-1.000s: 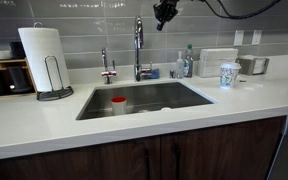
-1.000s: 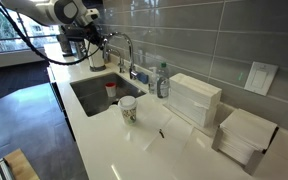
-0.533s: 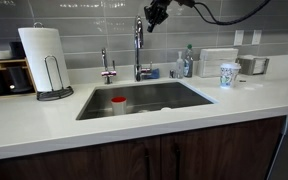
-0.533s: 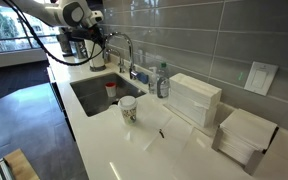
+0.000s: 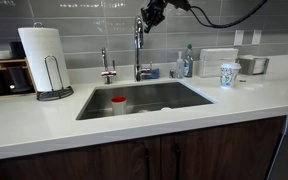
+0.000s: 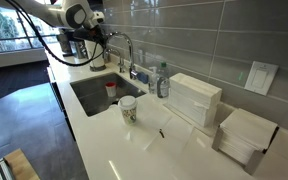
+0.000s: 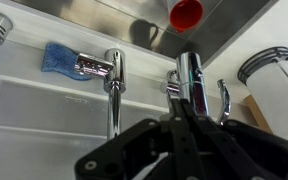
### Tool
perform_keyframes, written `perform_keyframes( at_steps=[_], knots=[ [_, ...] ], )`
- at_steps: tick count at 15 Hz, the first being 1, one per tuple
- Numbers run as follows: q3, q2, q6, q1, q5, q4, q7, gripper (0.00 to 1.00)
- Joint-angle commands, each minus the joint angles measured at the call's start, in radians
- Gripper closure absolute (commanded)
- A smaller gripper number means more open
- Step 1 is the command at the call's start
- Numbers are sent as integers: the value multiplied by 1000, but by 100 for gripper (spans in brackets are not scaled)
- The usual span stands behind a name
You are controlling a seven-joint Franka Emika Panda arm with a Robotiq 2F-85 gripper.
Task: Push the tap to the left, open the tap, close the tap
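hand (image 5: 147,19): narrow, fingers drawn together, holding nothing | tap (image 5: 138,48): arched top just beside the hand, contact cannot be told | tap base: below the hand, on the bench (image 5: 44,120) behind the sink (image 5: 88,106) | wrist view: tap straight ahead of the fingertips

Bright, even indoor light; glare on the chrome, the near hand (image 7: 184,150) blurred.
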Motion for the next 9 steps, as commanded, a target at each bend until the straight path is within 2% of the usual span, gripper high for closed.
perform_keyframes(
  at_steps=[1, 9],
  knots=[
    [-8, 1, -4, 9, 0, 4, 1, 94],
    [3, 39, 9, 10, 16, 45, -48, 97]
  ],
)
